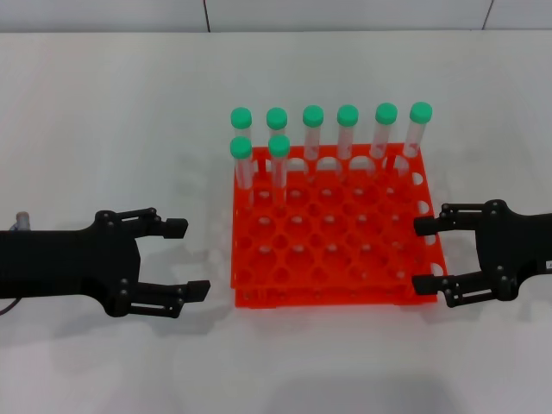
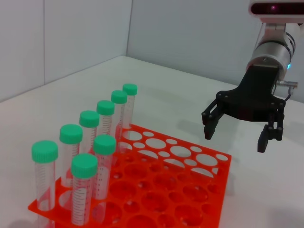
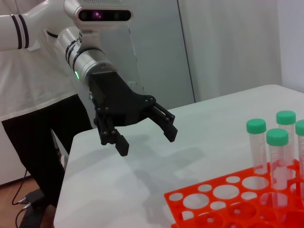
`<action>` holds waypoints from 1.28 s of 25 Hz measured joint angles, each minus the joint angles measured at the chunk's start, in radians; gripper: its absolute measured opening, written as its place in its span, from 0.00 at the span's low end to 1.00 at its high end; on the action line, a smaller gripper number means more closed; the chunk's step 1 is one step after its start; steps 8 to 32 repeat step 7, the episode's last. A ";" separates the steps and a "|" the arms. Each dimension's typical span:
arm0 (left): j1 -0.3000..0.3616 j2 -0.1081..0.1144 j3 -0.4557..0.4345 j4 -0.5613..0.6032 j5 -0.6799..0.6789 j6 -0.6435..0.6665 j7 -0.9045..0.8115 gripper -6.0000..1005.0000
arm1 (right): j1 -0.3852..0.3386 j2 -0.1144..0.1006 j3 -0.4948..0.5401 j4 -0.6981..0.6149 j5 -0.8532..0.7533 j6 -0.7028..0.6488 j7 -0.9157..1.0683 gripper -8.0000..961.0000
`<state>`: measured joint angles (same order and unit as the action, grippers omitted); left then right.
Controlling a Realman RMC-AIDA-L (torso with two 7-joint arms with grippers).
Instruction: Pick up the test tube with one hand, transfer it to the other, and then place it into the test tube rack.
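Observation:
The orange-red test tube rack (image 1: 345, 297) stands at the middle of the white table. Several clear test tubes with green caps (image 1: 312, 129) stand upright in it: a row along its far edge and two more (image 1: 279, 164) in the row in front, at the left. No tube lies on the table or in a gripper. My left gripper (image 1: 188, 259) is open and empty, left of the rack and raised above the table. My right gripper (image 1: 422, 254) is open and empty at the rack's right edge. The left wrist view shows the right gripper (image 2: 235, 138), the rack (image 2: 223, 161) and tubes (image 2: 104, 156). The right wrist view shows the left gripper (image 3: 147, 142).
The white table (image 1: 103, 129) runs back to a pale wall. In the right wrist view the table's edge (image 3: 66, 190) drops to the floor behind my left arm, with cables on the floor.

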<state>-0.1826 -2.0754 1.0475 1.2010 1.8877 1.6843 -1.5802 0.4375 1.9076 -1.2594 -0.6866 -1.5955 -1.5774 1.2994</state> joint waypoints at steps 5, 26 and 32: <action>0.003 0.000 0.000 0.000 0.001 -0.002 -0.001 0.89 | 0.000 0.000 0.000 0.000 -0.005 0.001 0.000 0.84; 0.004 0.000 0.000 0.000 0.001 -0.005 -0.001 0.89 | 0.000 0.001 0.000 0.001 -0.005 0.001 0.000 0.84; 0.004 0.000 0.000 0.000 0.001 -0.005 -0.001 0.89 | 0.000 0.001 0.000 0.001 -0.005 0.001 0.000 0.84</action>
